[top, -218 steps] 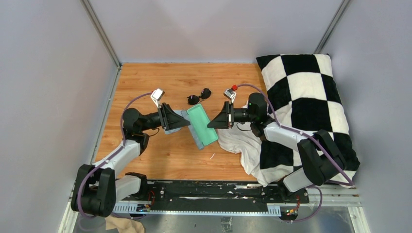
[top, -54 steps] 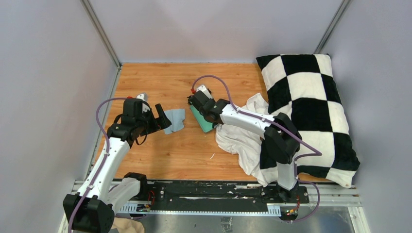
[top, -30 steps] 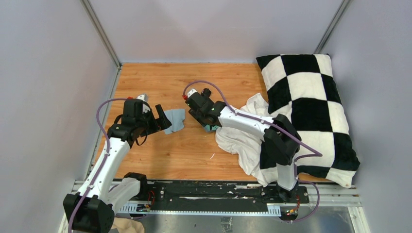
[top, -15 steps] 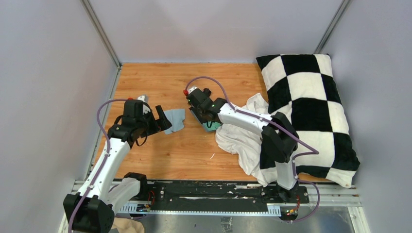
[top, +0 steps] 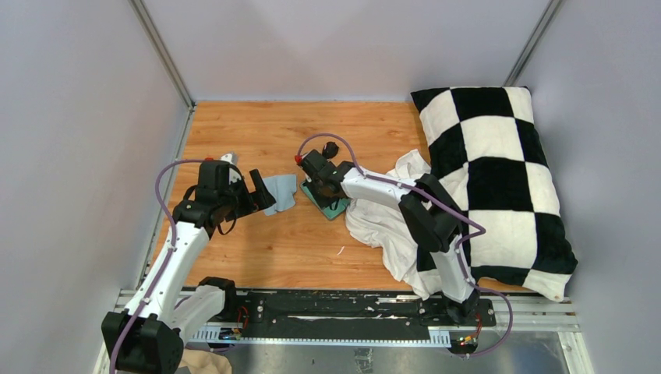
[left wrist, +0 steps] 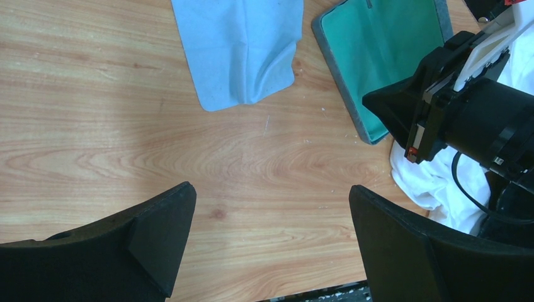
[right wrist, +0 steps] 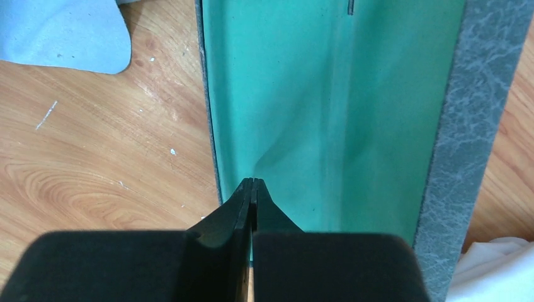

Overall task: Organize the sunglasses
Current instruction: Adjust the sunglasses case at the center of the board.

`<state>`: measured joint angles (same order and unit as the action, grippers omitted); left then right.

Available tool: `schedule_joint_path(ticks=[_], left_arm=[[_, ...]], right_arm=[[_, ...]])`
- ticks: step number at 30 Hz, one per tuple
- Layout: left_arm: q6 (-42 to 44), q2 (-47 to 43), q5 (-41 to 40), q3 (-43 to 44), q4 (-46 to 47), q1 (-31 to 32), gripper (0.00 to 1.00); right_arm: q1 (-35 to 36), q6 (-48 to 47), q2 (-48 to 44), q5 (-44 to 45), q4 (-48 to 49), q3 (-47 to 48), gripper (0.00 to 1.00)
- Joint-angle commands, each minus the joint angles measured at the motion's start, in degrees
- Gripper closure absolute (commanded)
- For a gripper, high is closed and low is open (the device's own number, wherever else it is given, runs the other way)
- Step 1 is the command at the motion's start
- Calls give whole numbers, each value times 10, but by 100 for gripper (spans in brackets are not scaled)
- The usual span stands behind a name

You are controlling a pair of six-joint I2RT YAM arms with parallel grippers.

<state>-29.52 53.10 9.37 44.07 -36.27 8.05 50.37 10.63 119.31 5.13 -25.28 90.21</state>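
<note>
The grey-blue case (top: 335,207) lies open on the wood floor, its teal-green inside (right wrist: 327,100) facing up. My right gripper (right wrist: 252,182) is shut and empty, its tips low over the inside near the case's left edge; it also shows in the top view (top: 318,185). One dark lens of the sunglasses (top: 330,147) shows just behind my right wrist; the rest is hidden by the arm. My left gripper (left wrist: 269,190) is open and empty above bare floor, left of the case (left wrist: 378,56); the top view shows it too (top: 262,195).
A light-blue cloth (top: 282,192) lies between my left gripper and the case. A crumpled white cloth (top: 386,222) lies right of the case, against the black-and-white checked pillow (top: 499,164). Grey walls close in the floor on three sides.
Both grippers let go of the case, which now lies on the floor. My left arm drew back to the left. My right gripper swung over the case and has edged toward me.
</note>
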Motion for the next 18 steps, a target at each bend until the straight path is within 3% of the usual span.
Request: schedule_joint_path(ticks=[1, 5, 11, 18], left_arm=[[4, 4, 0, -3, -1, -2, 0], [3, 3, -2, 1, -4, -2, 0], [5, -5, -8, 1, -10, -2, 0], [-6, 20, 4, 4, 6, -2, 0]], right_arm=[[0, 5, 0, -16, -7, 20, 100], [3, -2, 7, -25, -7, 31, 100], [37, -24, 4, 39, -19, 58, 100], [55, -16, -110, 83, -23, 52, 93]])
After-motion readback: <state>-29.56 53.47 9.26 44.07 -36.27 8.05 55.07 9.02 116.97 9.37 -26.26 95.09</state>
